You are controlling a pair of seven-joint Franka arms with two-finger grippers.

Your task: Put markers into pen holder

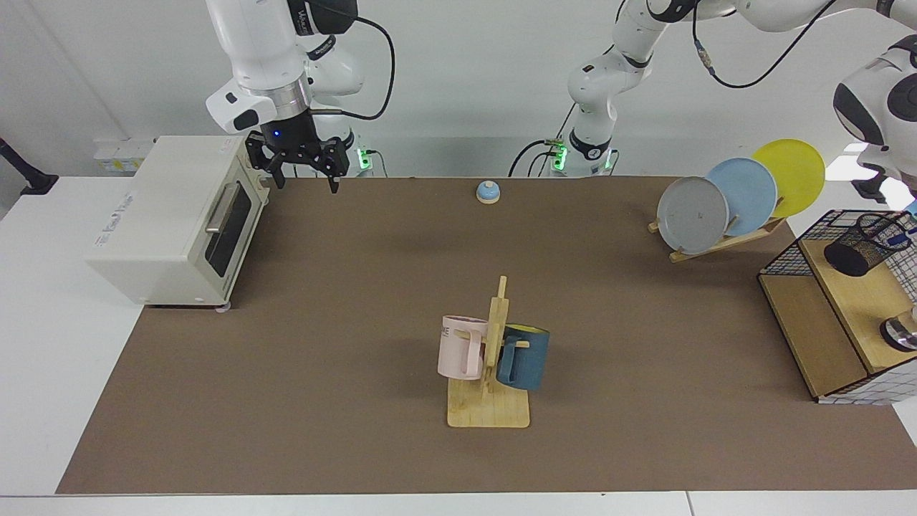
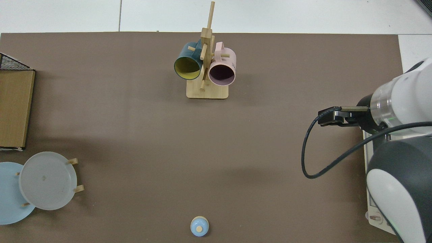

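1. Facing view: the pen holder point(image 1: 865, 244) sits on the wooden shelf point(image 1: 860, 301) inside a black wire basket frame point(image 1: 788, 251) at the far right edge of the table point(image 1: 358, 322), tilted so its open rim faces up and to the right.
2. A blue bit point(image 1: 899, 240) shows at the holder's rim and may be the marker's end; too little shows to tell its long axis.
3. The left arm reaches to that corner and its gripper is out of frame.
4. The plate rack point(image 1: 723, 240) with grey, blue and yellow plates stands just beside the basket; a round metal tin point(image 1: 901, 333) sits on the same shelf.
5. The right gripper point(image 1: 306, 179) hangs over the table's back edge beside the white toaster oven point(image 1: 172, 218), fingers spread wide and empty.
6. A mug tree point(image 1: 491, 373) with a pink and a blue mug stands mid-table; a small bell point(image 1: 488, 191) sits at the back.
7. Top view: neither holder nor marker shows, only a corner of the shelf point(image 2: 13, 108).
8. An arm point(image 2: 398, 104) fills the right side, its gripper partly hidden; mug tree point(image 2: 206, 67), plates point(image 2: 44, 180) and bell point(image 2: 199, 226) lie well apart.
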